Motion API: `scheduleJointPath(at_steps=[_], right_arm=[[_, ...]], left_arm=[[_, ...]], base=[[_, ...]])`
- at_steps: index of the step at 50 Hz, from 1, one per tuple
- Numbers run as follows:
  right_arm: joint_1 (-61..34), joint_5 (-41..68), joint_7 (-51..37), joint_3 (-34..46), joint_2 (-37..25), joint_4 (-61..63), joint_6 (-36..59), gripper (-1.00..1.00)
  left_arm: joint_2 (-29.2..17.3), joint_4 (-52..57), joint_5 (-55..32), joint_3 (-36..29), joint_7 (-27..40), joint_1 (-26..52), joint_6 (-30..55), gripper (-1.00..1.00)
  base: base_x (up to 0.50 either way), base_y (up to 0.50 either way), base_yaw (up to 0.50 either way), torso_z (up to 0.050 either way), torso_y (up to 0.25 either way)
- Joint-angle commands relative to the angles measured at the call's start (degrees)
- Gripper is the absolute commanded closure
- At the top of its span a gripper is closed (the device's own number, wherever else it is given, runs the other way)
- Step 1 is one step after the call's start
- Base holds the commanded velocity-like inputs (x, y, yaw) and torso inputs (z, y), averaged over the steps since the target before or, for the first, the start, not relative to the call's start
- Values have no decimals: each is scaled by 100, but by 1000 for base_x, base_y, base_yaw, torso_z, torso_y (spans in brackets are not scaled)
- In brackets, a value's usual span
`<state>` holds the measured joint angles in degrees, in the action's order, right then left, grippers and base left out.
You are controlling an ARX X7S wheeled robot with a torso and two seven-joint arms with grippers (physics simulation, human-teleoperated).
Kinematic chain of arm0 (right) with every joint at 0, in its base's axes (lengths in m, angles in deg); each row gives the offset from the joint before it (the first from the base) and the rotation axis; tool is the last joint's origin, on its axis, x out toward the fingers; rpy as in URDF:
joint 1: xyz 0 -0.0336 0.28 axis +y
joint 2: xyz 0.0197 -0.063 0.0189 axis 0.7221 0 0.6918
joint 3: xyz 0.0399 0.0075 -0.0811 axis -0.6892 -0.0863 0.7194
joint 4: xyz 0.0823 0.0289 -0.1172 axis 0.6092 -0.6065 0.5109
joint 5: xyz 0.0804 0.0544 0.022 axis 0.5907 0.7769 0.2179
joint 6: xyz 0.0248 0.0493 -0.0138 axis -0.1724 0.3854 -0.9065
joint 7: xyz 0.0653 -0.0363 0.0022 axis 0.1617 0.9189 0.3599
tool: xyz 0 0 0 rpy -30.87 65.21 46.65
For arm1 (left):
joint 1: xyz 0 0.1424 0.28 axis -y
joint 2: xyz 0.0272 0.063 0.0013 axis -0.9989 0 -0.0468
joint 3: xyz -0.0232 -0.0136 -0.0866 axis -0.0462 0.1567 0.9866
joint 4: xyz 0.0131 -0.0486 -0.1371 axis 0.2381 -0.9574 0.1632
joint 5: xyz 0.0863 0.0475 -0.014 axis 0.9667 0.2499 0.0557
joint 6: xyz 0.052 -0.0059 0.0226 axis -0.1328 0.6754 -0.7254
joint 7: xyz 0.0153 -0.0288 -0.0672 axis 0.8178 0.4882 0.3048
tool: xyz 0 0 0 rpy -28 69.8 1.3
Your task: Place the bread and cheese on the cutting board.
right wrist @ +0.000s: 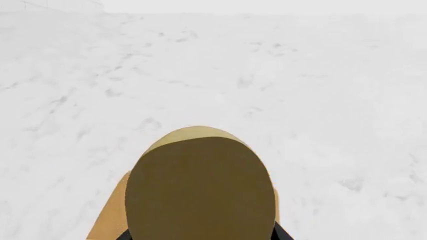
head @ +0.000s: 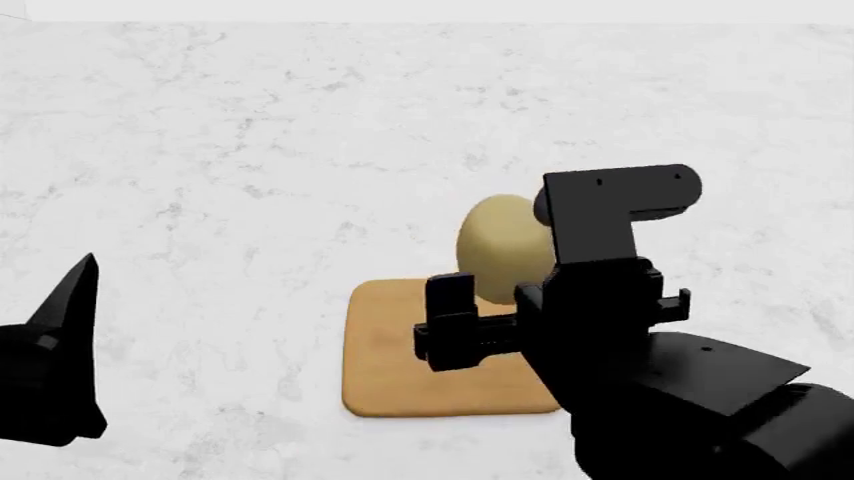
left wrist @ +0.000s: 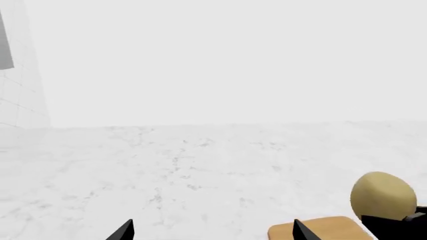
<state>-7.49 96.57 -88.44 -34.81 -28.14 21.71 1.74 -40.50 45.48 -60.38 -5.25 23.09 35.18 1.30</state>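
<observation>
White marbled countertop (head: 267, 150) with faint grey veining fills all three views, and a pale wall rises behind it in the left wrist view. Right gripper (head: 461, 325) is positioned over the cutting board (head: 387, 370), a thin tan board with rounded corners lying flat on the countertop. The cheese (head: 501, 250), a smooth pale yellow-beige ovoid, stands with its long axis upright directly ahead of the right gripper, over the far part of the board. In the right wrist view the cheese (right wrist: 200, 190) fills the near field between the two dark finger bases at the frame edge, and a strip of the cutting board (right wrist: 110, 215) shows beside it. Whether the right fingers are clamped on the cheese or only flanking it cannot be determined; the contact surfaces are hidden by the arm and by the cheese itself. Left gripper (left wrist: 210, 231) hangs above bare countertop, well apart from the board, with its two black fingertips (left wrist: 123, 230) spread wide and nothing between them. From the left wrist view the cheese (left wrist: 381, 195) and a corner of the cutting board (left wrist: 320, 229) appear off to the side of the left gripper.
</observation>
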Motion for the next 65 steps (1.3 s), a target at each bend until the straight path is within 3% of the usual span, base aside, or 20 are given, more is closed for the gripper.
scheduleJointPath(at_steps=[1, 12, 38, 39, 55, 65], right_arm=[[-210, -1015, 921, 481, 380, -1390, -708, 100], [-166, -1516, 1238, 925, 501, -2205, -1146, 100], [103, -1273, 1064, 852, 406, -1825, -930, 100], [110, -1235, 1000, 828, 386, -1723, -865, -100], [180, -817, 494, 529, 75, -410, -453, -100], [294, 705, -985, -625, -353, 1726, 724, -100]], left_arm=[[29, 76, 24, 278, -206, -49, -114, -100], [-48, 70, -25, 302, -189, -49, -181, -100], [-69, 50, 84, 168, -208, -27, -223, -100], [-63, 48, 94, 151, -212, -21, -220, -100], [-104, 45, 72, 89, -180, 6, -275, -100], [-105, 63, 77, 36, -188, 0, -300, -100]], base=[[0, 0, 0, 0, 0], [0, 0, 0, 0, 0], [1, 0, 0, 0, 0], [0, 0, 0, 0, 0], [0, 0, 0, 0, 0], [0, 0, 0, 0, 0]])
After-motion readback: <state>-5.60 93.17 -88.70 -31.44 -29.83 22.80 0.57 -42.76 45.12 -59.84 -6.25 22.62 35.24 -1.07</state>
